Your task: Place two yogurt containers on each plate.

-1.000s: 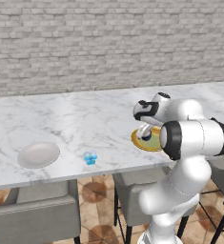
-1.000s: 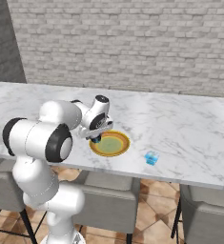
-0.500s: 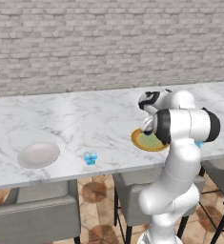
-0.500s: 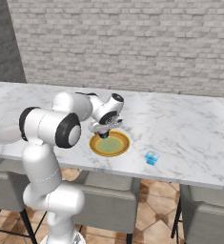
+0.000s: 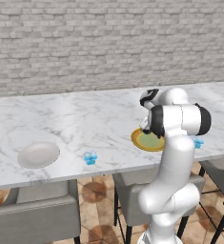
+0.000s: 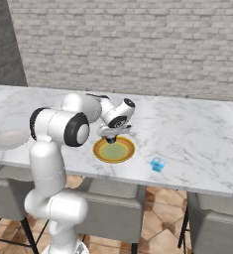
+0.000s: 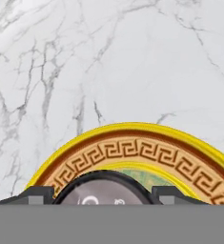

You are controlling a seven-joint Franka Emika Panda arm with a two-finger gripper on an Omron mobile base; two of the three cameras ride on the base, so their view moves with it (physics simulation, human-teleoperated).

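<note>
My gripper [image 6: 111, 140] hangs just above the far edge of the plate with the yellow-orange rim and green centre [image 6: 130, 152], shut on a black yogurt container [image 7: 103, 187]. In the hand view the cup's round dark body sits between the two fingertips [image 7: 35, 194], with the patterned plate rim [image 7: 132, 131] right beneath. One light blue yogurt container [image 6: 157, 164] stands on the counter right of that plate. Another light blue one [image 5: 90, 158] stands near the front edge, right of the off-white plate [image 5: 38, 155], which holds nothing. The arm partly hides the first light blue cup [image 5: 198, 142].
The marble counter [image 6: 197, 134] runs along a grey brick wall. Grey chairs [image 5: 37, 219] are tucked under its front edge. Bare marble lies behind the two plates.
The arm's elbow has swung upright over the base. The hand has shifted slightly along the plate's far edge, still holding the black cup.
</note>
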